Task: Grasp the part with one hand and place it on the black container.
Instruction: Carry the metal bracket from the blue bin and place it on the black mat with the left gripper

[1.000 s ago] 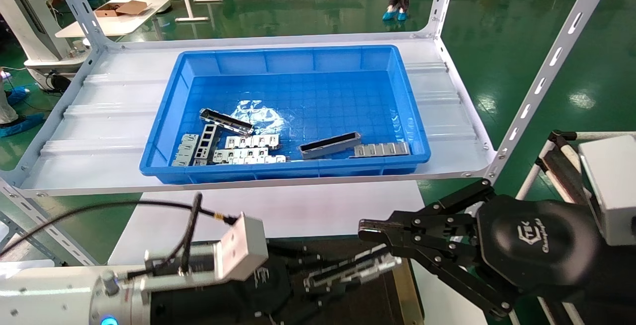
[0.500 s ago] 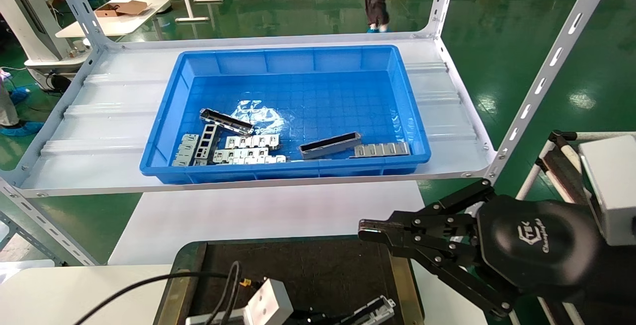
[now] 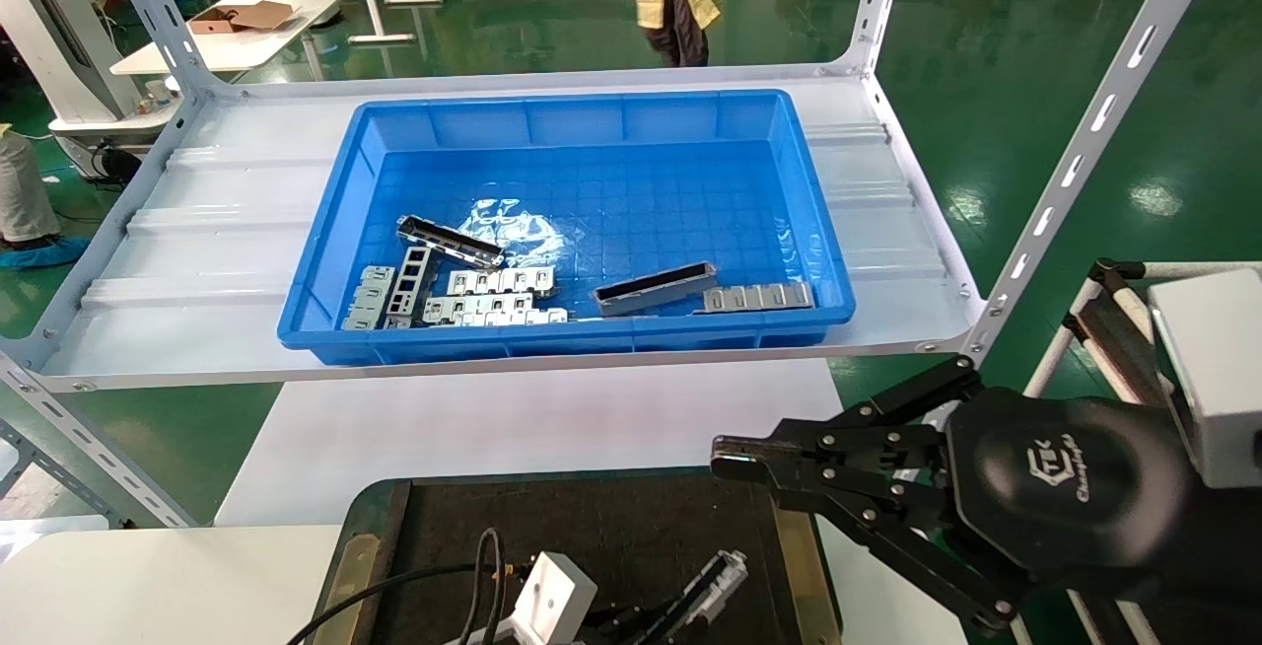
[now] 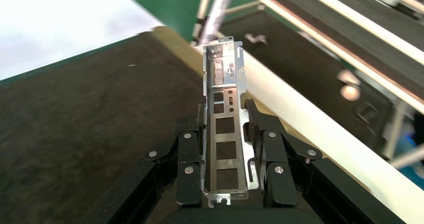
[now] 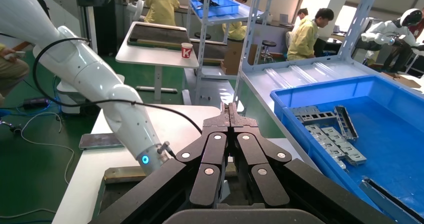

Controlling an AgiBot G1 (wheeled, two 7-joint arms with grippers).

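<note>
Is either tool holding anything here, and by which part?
The left tool clamps the part by its long sides, near one end. The right tool holds nothing.

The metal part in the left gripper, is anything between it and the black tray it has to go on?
Nothing visible. The left gripper is shut on the part, held over the black tray, whose surface under it looks bare. The right gripper hovers shut beside the tray's right edge, not in the path.

The left gripper (image 4: 226,159) sits over the near right part of the tray (image 3: 611,527) with the part (image 4: 223,129) between its fingers, the right gripper (image 3: 735,458) just beyond to its right, and the bin (image 3: 592,122) farther ahead on the shelf (image 3: 197,260).
</note>
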